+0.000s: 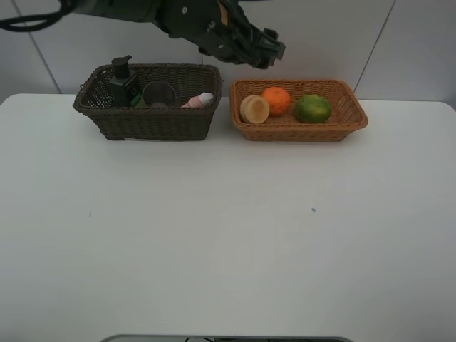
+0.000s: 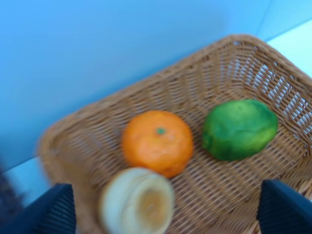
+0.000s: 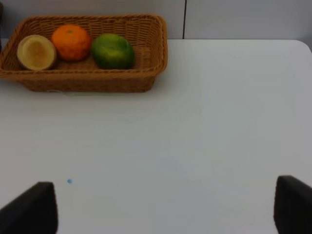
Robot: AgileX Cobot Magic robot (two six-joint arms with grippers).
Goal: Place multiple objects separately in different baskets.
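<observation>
The dark brown basket (image 1: 146, 122) holds a dark green pump bottle (image 1: 122, 82), a translucent cup (image 1: 158, 94) and a pink white-capped bottle (image 1: 198, 101). In the light tan basket (image 1: 298, 130) lie a peach-like fruit (image 1: 254, 109) with its pale side showing, an orange (image 1: 276, 100) and a green fruit (image 1: 313, 108). My left gripper (image 1: 268, 51) hovers above this basket's back left, open and empty (image 2: 168, 212), over the orange (image 2: 157, 142), green fruit (image 2: 240, 129) and peach-like fruit (image 2: 137, 202). My right gripper (image 3: 163, 207) is open over bare table, well short of the tan basket (image 3: 87, 80).
The white table (image 1: 228, 235) spreads wide in front of both baskets. A pale tiled wall (image 1: 320, 35) stands close behind them. The left arm (image 1: 178, 18) reaches in from the upper left over the dark basket.
</observation>
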